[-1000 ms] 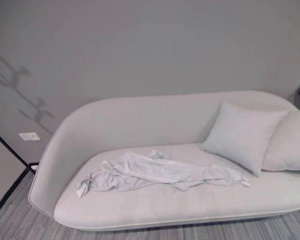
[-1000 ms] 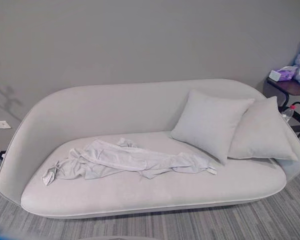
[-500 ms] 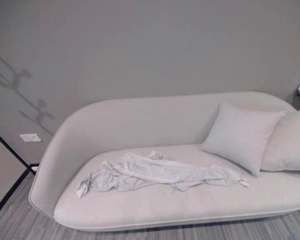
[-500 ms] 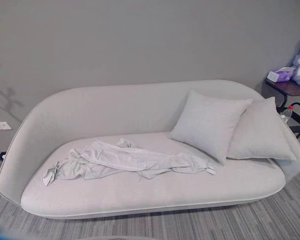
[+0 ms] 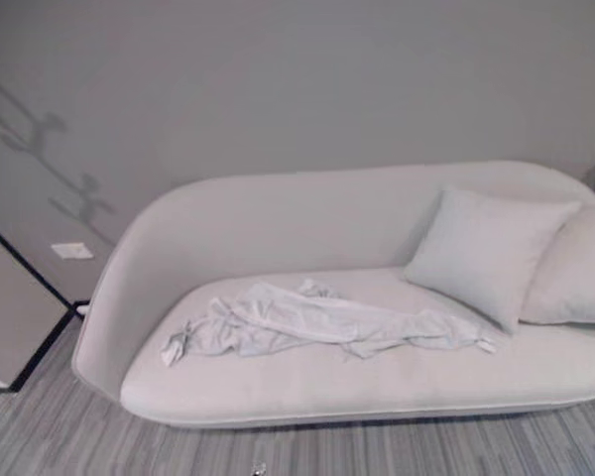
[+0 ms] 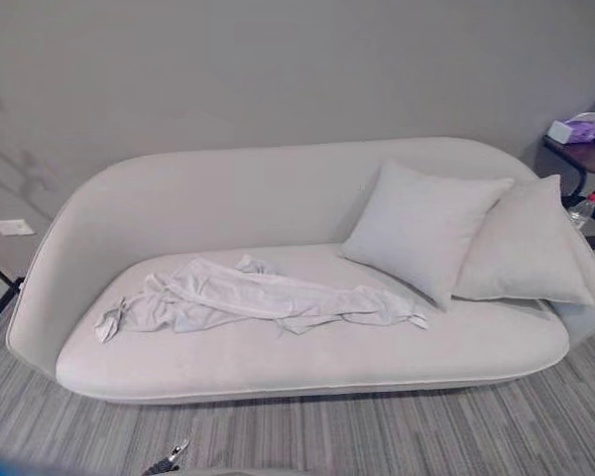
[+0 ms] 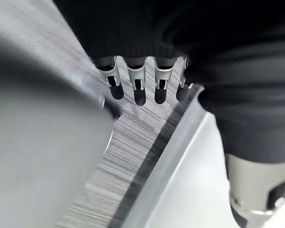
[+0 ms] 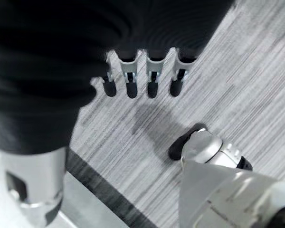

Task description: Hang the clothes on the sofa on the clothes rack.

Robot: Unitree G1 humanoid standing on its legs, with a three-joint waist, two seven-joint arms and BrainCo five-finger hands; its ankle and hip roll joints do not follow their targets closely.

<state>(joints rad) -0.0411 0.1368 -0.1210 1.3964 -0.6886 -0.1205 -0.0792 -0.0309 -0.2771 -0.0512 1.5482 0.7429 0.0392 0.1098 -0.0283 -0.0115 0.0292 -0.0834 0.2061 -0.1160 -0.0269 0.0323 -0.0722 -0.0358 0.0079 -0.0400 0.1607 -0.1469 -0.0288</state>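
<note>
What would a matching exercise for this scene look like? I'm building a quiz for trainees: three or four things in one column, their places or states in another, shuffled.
Things:
1. garment
2. square cushion
3. side table
4. left hand

Places or states:
A. beyond the sofa's right end, by the wall
B. lying crumpled along the sofa seat
C. leaning against the sofa's backrest
D. fingers relaxed over the striped floor, holding nothing

Pairs: 1-B, 2-C, 3-A, 4-D

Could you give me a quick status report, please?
Left hand and right hand open, empty, over floor. Clothes lie untouched on sofa. Nothing in the way.
</note>
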